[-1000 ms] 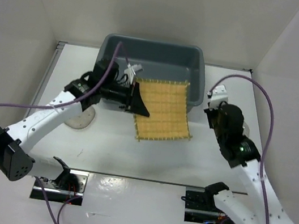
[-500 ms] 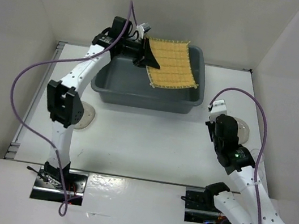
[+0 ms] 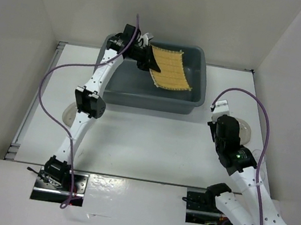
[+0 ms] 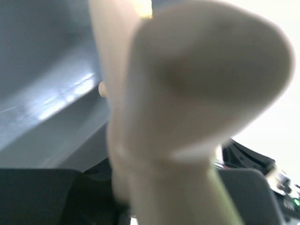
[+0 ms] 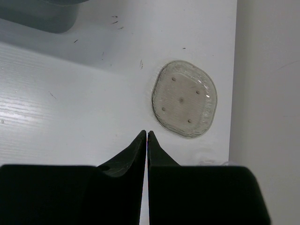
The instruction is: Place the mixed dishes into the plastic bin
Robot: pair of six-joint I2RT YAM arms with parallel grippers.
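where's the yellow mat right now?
Top view, far centre: the yellow mat hangs tilted over the plastic bin's interior, pinched at its left edge by the left gripper.

White table (image 3: 151,141): grey-blue plastic bin (image 3: 152,100) upper centre; left clear plate (image 3: 67,113) mid-left; right clear plate (image 5: 184,98) mid-right.

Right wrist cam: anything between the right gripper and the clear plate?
Nothing. In the right wrist view, only bare white table separates the shut right gripper from the see-through plate, which lies flat ahead of it.
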